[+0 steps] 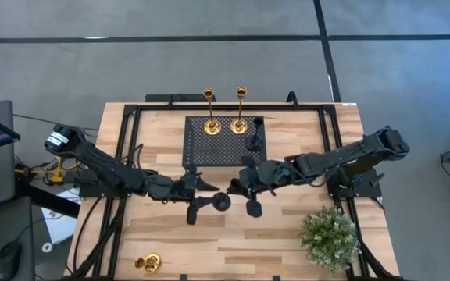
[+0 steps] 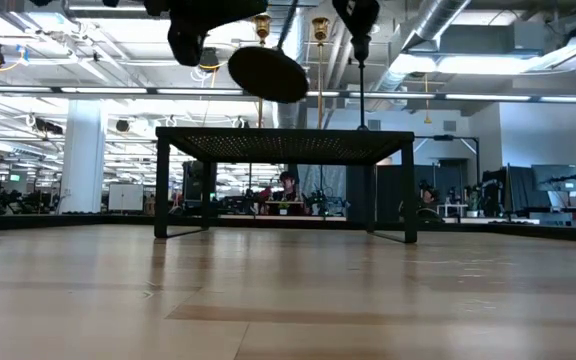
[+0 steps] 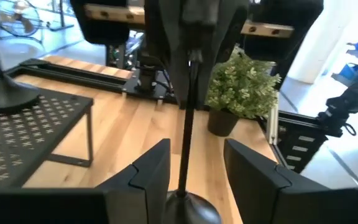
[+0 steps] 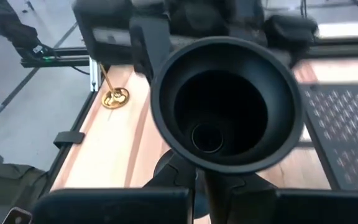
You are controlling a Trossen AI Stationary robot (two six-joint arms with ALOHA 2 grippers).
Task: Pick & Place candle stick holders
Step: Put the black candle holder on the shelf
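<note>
Held aloft just in front of the stand: one black holder, pinched by its stem in the closed jaws of the right gripper and straddled by the left gripper, fingers parted and clear of the stem, probably for a handover or re-grip. On the stand, two tall gold holders at its far edge and a second black holder at its right, with the middle and left bare. Well off the stand's front-left, a short gold holder standing upright, with open wood between and only the plant crowding the front-right.

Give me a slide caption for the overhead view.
Both grippers meet mid-table over a black holder; three holders stand on the stand.
</note>
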